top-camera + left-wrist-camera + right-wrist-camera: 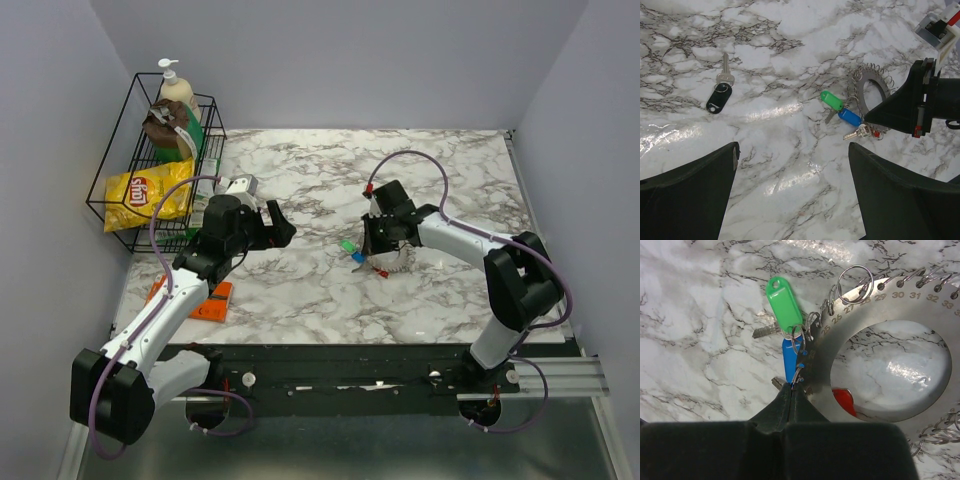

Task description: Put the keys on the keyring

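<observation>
Two arms reach over a marble table (330,300). Far left corner: a wire basket (112,205) holding a yellow chip bag (148,195) and a pump bottle (180,100). An orange object (213,303) lies at the near left edge, partly under the left arm. The left fingers (690,192) are spread wide with nothing between them, hovering over bare marble. Ahead of them and to the left, a lone silver key with a black tag (720,96) lies flat, well apart from the rest. Mid-table: a green-tagged key (784,304) and a blue-tagged key (790,357) lie side by side, their small wire loops at the keyring's rim. A red tag (845,401) shows through the keyring's central hole, mostly hidden. The keyring (875,310) is a flat silvery ring with numbered holes and small wire loops along its edge, lying on the table right of centre. The right fingers (775,412) are pressed shut, tips meeting at the rim by the blue tag's loop. Cannot tell whether a loop is pinched.
</observation>
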`<state>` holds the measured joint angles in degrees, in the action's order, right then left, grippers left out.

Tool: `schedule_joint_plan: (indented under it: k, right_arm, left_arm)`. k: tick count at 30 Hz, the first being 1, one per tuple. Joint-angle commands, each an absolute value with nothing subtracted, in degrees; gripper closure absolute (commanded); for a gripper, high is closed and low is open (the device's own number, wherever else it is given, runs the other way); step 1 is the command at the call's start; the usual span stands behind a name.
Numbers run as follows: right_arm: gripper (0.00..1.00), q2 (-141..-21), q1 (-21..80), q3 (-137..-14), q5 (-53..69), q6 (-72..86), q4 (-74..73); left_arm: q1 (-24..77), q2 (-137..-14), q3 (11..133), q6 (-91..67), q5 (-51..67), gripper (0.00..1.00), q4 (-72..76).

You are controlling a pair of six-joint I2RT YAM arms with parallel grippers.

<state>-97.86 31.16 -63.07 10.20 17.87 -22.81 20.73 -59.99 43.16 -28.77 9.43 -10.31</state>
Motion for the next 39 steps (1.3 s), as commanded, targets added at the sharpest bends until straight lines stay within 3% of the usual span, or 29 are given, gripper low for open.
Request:
schedule_joint_plan:
  k: [1,4,8,14,21,39]
  right_arm:
    - [0.96,-98.5,31.7,-65.0,11.5,17.6,-22.9]
    - [0.93,-97.8,31.7,-64.9,11.1,17.5,-22.9]
    - [0.75,-96.7,31.7,-64.6,10.5,17.4,-22.9]
    - [0.58,-94.7,31.6,-64.0,9.2,16.9,-22.9]
    - [0.45,-93.4,31.7,-63.7,8.2,16.8,-22.9]
    - [0.43,-91.8,31.6,-62.1,2.7,19.2,-23.9]
  left_arm:
    - [20.6,-59.0,42.4,-28.7,9.5,0.01,-9.1]
    - [20.6,-59.3,42.4,-28.7,9.8,0.01,-9.0]
    - [20.6,-59.8,42.4,-28.7,10.0,0.01,-8.9]
    - [20.6,-59.2,41.9,-28.8,9.9,0.01,-8.4]
    - [20.6,-59.5,41.7,-28.6,10.2,0.01,-8.2]
    - [20.6,-64.7,42.3,-27.1,15.3,0.01,-7.1]
